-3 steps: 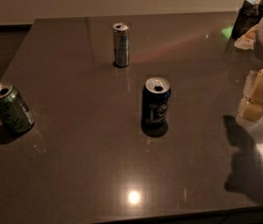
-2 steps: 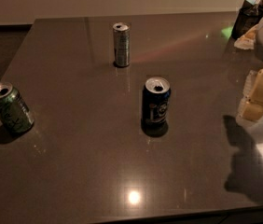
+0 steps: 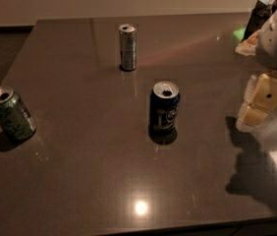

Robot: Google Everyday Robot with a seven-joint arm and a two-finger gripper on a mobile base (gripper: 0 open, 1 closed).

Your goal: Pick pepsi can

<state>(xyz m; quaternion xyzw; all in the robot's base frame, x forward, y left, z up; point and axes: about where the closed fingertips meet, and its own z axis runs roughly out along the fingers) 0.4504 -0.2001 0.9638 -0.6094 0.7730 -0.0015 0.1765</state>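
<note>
The pepsi can (image 3: 164, 109) stands upright near the middle of the dark table (image 3: 79, 171). It is navy blue with a silver opened top and a pale logo patch. My gripper (image 3: 256, 109) hangs at the right edge of the view, above the table and well to the right of the can, apart from it. Its cream-coloured fingers (image 3: 261, 100) point down and hold nothing.
A green can (image 3: 10, 113) stands at the left edge of the table, tilted in view. A slim silver can (image 3: 127, 46) stands upright at the back, behind the pepsi can. Bags and packets (image 3: 256, 26) sit at the far right corner.
</note>
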